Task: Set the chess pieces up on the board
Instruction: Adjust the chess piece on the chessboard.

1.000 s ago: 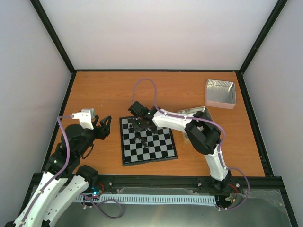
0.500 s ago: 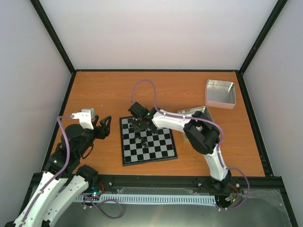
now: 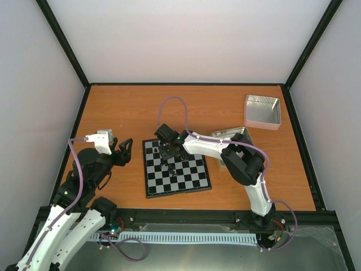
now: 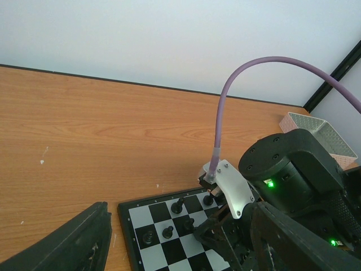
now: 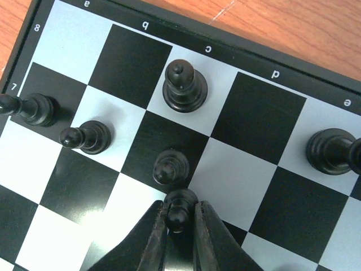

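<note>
The far tin [image 3: 263, 109] stands apart; the near tin [image 3: 234, 134] sits just beside the board [image 3: 180, 179].

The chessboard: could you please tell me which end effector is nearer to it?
Right. The right end effector is over the far-left squares of the chessboard, gripping a black piece; the left end effector hovers open off its left edge.

Orange table [image 3: 113, 107] carries board [image 3: 183, 178], two metal tins [image 3: 262, 110].
</note>
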You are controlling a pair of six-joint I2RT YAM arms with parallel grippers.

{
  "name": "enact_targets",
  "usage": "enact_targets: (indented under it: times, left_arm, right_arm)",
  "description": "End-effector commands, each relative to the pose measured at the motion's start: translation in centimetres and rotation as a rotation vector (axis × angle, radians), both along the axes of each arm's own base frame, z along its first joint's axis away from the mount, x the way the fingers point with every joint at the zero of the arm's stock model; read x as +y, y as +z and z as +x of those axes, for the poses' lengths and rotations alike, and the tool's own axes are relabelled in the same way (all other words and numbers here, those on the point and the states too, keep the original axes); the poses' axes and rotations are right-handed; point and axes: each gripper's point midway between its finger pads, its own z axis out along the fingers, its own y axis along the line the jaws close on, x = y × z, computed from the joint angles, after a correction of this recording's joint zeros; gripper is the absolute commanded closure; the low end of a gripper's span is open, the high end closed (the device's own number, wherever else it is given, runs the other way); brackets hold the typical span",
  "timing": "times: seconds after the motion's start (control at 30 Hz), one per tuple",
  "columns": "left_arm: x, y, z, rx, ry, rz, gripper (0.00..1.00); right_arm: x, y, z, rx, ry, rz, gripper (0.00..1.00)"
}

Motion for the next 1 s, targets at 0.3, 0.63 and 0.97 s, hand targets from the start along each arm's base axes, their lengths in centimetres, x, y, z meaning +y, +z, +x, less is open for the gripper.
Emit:
enact_targets:
  times: [0.3, 0.63, 0.97]
  left_arm:
    - [-0.1, 0.5, -0.1, -0.014, -0.002, -0.011, 0.31]
    - [-0.1, 0.4, 0.0, -0.011, -0.003, -0.009, 0.31]
    - [-0.1, 0.4, 0.0, -0.009, -0.004, -0.008, 0.31]
  right_arm:
    - [-1.2, 1.4, 1.8, -0.093, -0.084, -0.068, 0.89]
    - [-0.6, 0.2, 2.0, -0.072, -0.080, -0.069, 0.90]
    - [-1.0, 0.1, 1.9, -0.052, -0.096, -0.077, 0.82]
